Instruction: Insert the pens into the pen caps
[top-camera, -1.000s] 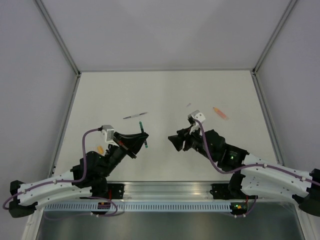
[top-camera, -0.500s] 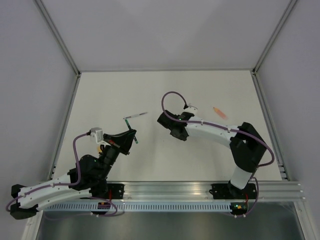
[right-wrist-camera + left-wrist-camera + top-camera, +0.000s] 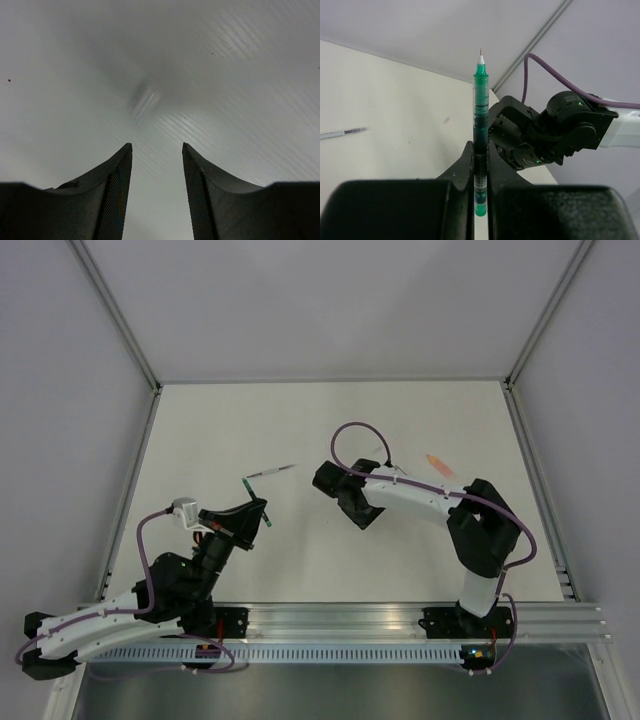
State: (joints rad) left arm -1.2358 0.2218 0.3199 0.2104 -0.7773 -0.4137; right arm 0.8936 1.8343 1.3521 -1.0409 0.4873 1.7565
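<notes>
Left gripper (image 3: 480,150): clamped on the green pen (image 3: 480,107), whose tip we see pointing outward
Right gripper (image 3: 156,155): only its wrist view shows us parted, empty jaws
Silver pen (image 3: 270,471): lying on table (image 3: 200,430), top view

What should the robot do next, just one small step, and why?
Probably ease the right gripper, jaws open, forward onto the small blurred piece ahead; it may be a cap. The left gripper grips the uncapped green pen.
</notes>
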